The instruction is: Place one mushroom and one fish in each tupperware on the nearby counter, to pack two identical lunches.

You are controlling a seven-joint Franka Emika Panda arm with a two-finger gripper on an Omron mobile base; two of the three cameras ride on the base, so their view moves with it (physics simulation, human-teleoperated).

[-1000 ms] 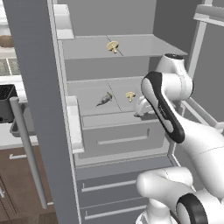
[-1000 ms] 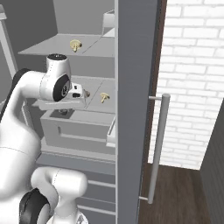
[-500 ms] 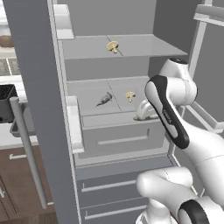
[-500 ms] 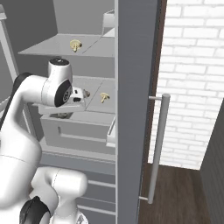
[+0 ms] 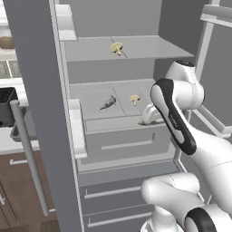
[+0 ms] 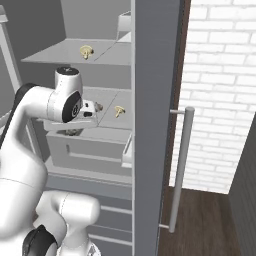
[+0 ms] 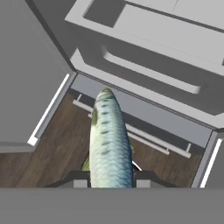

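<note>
Flat, even rendered light fills all three views, with no single visible source and no glare. Inside the open fridge (image 5: 122,90) the shelves read pale grey, darkening softly toward the back wall and under each shelf. The brick wall (image 6: 220,90) right of the fridge door is the brightest area. Shadows are faint and soft-edged. The fish (image 7: 109,140) is sharp, scales distinct, while edges elsewhere look slightly jagged and low-resolution. No lens distortion shows.

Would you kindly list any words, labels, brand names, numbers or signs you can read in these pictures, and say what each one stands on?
None: no text, label, number or sign shows on the open grey fridge, the silvery grey-green fish in the shut gripper, the tan mushrooms or the white brick wall.
</note>
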